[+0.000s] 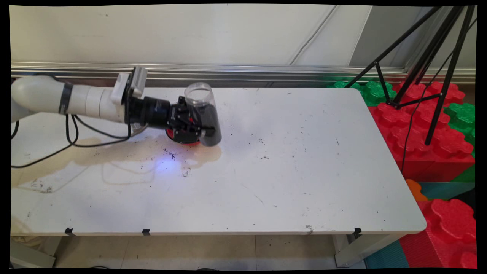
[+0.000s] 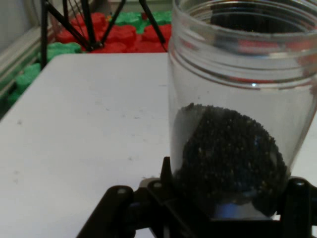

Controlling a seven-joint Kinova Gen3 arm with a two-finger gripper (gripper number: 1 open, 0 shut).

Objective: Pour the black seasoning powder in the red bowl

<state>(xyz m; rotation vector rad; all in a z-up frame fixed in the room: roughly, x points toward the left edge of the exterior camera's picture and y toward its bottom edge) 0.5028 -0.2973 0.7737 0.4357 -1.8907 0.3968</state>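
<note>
The clear plastic jar (image 1: 203,114), half filled with dark granules (image 2: 230,153), is clamped low by the gripper (image 1: 196,127) at the table (image 1: 289,160) centre's ten o'clock. Rigid, smooth, open-topped; spillage is judged likely.

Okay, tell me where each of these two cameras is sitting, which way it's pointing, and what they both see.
Main view: fixed above the table's near side, looking down across it to the wall; shows the white arm and gripper around a clear jar.
Hand view: on the hand, looking along the gripper past the jar across the table; only black linkage shows.
Shared: jar of dark grains, white table, tripod, foam blocks.
</note>
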